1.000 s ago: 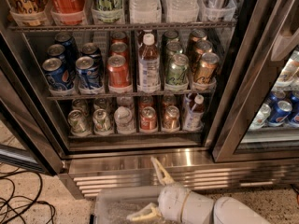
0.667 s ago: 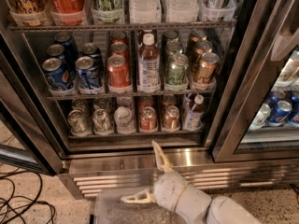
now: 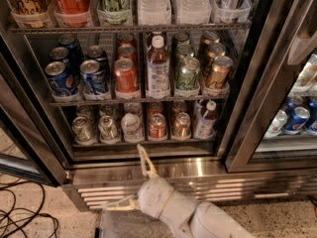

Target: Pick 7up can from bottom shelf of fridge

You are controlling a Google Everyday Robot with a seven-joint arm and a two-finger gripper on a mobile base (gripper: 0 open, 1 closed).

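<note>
The fridge stands open in front of me, with a steel base and ribbed grille. On its bottom shelf, at the front left, stands a pale silvery 7up can with green markings, and a similar can is just left of it. My gripper is open and empty, below the shelf in front of the steel base. One finger points up toward the shelf rail and the other stretches left. The gripper is clear of all cans.
A pale bottle, a red can, a copper can and a bottle share the bottom shelf. Blue Pepsi cans stand on the rack above. A dark door frame is on the right. Cables lie on the floor at left.
My gripper has risen and moved closer to the fridge base. Its upper finger now reaches nearly to the bottom shelf rail. The cans have not moved.
</note>
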